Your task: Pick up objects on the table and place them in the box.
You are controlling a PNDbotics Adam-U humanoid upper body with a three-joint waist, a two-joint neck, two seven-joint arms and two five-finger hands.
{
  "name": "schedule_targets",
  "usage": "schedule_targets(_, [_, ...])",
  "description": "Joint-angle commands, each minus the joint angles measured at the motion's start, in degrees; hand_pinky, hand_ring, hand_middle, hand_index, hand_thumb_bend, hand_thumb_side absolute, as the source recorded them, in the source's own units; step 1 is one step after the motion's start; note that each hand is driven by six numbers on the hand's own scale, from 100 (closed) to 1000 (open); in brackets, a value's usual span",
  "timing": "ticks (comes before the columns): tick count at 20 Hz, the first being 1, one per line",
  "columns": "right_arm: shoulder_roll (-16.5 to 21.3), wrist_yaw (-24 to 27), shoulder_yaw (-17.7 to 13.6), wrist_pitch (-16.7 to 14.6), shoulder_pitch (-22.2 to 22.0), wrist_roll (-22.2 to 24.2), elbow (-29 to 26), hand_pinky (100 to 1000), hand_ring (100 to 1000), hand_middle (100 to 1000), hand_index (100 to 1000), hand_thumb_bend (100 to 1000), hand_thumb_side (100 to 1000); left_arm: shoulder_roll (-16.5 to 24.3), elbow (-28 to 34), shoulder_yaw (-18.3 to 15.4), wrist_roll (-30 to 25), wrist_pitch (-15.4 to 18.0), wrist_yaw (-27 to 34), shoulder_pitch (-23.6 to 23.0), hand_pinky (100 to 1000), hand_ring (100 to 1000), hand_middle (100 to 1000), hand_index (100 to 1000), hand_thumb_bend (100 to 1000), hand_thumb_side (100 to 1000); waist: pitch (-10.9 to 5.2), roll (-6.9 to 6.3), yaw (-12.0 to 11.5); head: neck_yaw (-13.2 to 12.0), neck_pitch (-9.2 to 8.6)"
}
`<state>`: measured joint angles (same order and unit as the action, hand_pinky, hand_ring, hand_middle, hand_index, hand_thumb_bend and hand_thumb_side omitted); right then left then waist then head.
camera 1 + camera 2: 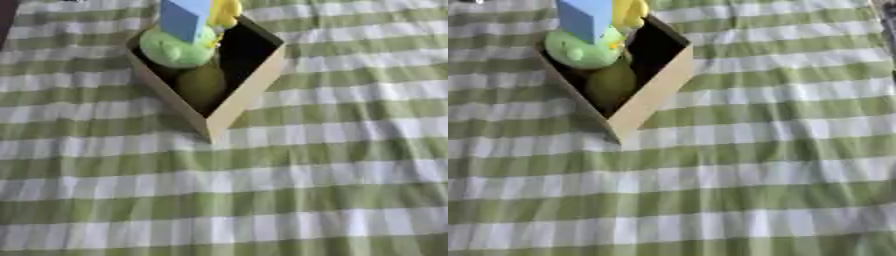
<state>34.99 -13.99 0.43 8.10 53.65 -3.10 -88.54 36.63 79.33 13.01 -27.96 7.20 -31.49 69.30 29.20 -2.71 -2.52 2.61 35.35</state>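
Neither hand is in either view, so I can't tell their state or place anything relative to them. The box (249,87) is piled high on its left side: green ball (175,47), blue block (185,19) and a yellow thing (225,11) poke above the rim, so my guess is another drop could tip something out onto the cloth (306,190).

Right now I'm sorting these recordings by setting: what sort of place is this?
Probably a home-style tabletop set up for a tidying exercise: a green-and-white checked cloth covers the surface, and a tan cardboard box on it holds soft toys, a round green one and a yellow one.
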Motion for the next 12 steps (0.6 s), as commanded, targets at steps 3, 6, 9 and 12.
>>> schedule_targets(3, [-0.9,-1.0,0.4,-0.4,1.4,0.9,-1.3,949,876,733,792,100,462,2.0,14.9,7.0,-3.2,-6.1,9.4,-1.7,761,729,522,747,100,100,-11.30,1.15,-0.6,1.1,1.34])
schedule_targets(6, [-2.0,-1.4,0.8,-0.5,1.5,1.4,-1.3,949,876,732,792,100,488,1.1,18.3,10.2,-5.8,-8.7,12.5,-2.2,761,729,523,748,100,100,-12.31,1.13,-0.9,0.9,2.03])
schedule_targets(9, [-2.8,-1.5,1.0,-0.5,1.4,1.6,-1.3,949,876,732,792,100,468,-0.5,18.8,11.7,-7.1,-10.5,13.7,-2.5,759,723,522,747,100,100,-13.00,1.09,-1.1,0.6,2.48])
schedule_targets(12, [-3.5,-1.5,1.2,-0.5,1.5,1.8,-1.3,949,875,732,791,100,466,-2.2,17.3,12.3,-7.3,-11.0,12.8,-2.8,759,722,522,746,100,100,-13.36,1.11,-1.0,0.5,2.72])
